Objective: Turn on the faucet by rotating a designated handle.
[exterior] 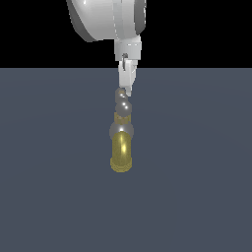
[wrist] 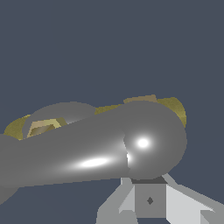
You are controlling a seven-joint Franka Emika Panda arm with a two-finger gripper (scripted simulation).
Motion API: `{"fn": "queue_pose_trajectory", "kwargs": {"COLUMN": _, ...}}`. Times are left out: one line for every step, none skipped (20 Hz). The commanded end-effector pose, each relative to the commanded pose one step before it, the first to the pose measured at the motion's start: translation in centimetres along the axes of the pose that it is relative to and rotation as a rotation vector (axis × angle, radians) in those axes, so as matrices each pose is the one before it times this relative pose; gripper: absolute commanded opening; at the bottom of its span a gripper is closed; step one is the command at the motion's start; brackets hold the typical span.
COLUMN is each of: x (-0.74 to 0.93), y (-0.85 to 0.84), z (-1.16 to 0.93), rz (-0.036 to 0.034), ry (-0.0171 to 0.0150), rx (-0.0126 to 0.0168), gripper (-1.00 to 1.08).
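Note:
The faucet stands on the grey floor, with its gold spout pointing toward the exterior camera under a grey collar. The handle is a grey crossbar seen nearly end-on, with its bulbous ends stacked one behind the other. My gripper hangs down from above, its tips at the handle's far end. In the wrist view the handle crosses the middle and lower left and its round end lies just past my gripper. The fingers look pressed together and hold nothing. The brass knob and gold spout show behind the bar.
A flat grey floor lies around the faucet, with a black background above it. The white arm comes down from the top of the exterior view.

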State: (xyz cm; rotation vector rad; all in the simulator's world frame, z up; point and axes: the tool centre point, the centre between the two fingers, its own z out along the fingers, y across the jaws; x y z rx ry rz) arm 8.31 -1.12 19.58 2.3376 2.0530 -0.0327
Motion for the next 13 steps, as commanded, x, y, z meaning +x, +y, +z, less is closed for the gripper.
{"fn": "queue_pose_trajectory", "kwargs": {"x": 4.851, "y": -1.322, "z": -0.197, "rz": -0.05667, "ry": 0.01976, "rx": 0.00419, "gripper": -1.0}}
{"fn": "queue_pose_trajectory", "kwargs": {"x": 0.56, "y": -0.275, "z": -0.015, "rz": -0.0034, "ry": 0.00131, "rx": 0.00023, "gripper": -1.0}}
{"fn": "queue_pose_trajectory", "kwargs": {"x": 0.568, "y": -0.278, "z": -0.015, "rz": -0.00346, "ry": 0.00133, "rx": 0.00024, "gripper": -1.0}}
{"fn": "queue_pose_trajectory", "kwargs": {"x": 0.575, "y": -0.281, "z": -0.016, "rz": -0.00352, "ry": 0.00136, "rx": 0.00024, "gripper": -1.0}}
{"fn": "queue_pose_trajectory", "kwargs": {"x": 0.579, "y": -0.284, "z": -0.016, "rz": -0.00352, "ry": 0.00136, "rx": 0.00024, "gripper": -1.0}}
{"fn": "queue_pose_trajectory", "kwargs": {"x": 0.587, "y": -0.287, "z": -0.016, "rz": -0.00358, "ry": 0.00138, "rx": 0.00024, "gripper": -1.0}}
{"fn": "queue_pose_trajectory", "kwargs": {"x": 0.591, "y": -0.289, "z": -0.016, "rz": -0.00358, "ry": 0.00139, "rx": 0.00024, "gripper": -1.0}}
{"fn": "queue_pose_trajectory", "kwargs": {"x": 0.599, "y": -0.292, "z": -0.017, "rz": -0.00363, "ry": 0.00141, "rx": 0.00025, "gripper": -1.0}}
{"fn": "queue_pose_trajectory", "kwargs": {"x": 0.607, "y": -0.295, "z": -0.017, "rz": -0.00369, "ry": 0.00143, "rx": 0.00025, "gripper": -1.0}}
{"fn": "queue_pose_trajectory", "kwargs": {"x": 0.613, "y": -0.298, "z": -0.017, "rz": -0.00369, "ry": 0.00144, "rx": 0.00025, "gripper": -1.0}}
{"fn": "queue_pose_trajectory", "kwargs": {"x": 0.621, "y": -0.301, "z": -0.018, "rz": -0.00374, "ry": 0.00147, "rx": 0.00025, "gripper": -1.0}}
{"fn": "queue_pose_trajectory", "kwargs": {"x": 0.634, "y": -0.304, "z": -0.018, "rz": -0.00385, "ry": 0.00152, "rx": 0.00025, "gripper": -1.0}}
{"fn": "queue_pose_trajectory", "kwargs": {"x": 0.0, "y": 0.0, "z": 0.0, "rz": 0.0, "ry": 0.0, "rx": 0.0, "gripper": -1.0}}
